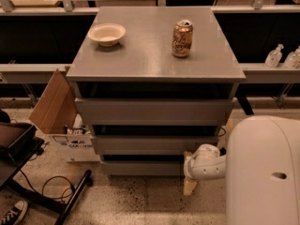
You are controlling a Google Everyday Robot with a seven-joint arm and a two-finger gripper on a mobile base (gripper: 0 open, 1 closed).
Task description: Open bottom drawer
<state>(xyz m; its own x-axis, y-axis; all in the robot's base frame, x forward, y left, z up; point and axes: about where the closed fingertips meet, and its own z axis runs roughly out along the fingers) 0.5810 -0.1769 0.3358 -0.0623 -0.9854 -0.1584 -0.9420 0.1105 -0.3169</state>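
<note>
The plain matte-grey, handle-less bottom drawer (140,168) looked shut, lowest beneath the front edge of the grey tabletop (150,50). The white arm's gripper (189,170) sat at the drawer front's right end; it was fully open. Judged step: moving into position at the drawer. Next, a straight outward pull.

I see the bowl (107,33) to the left and the can (182,38) to the right on the desk (150,60), well apart. The bottom drawer (140,168) is the lowest of three stacked under it. My claw (191,173) sits at that drawer's right end, just in front. A cardboard box (51,102) stands left of the drawers.
</note>
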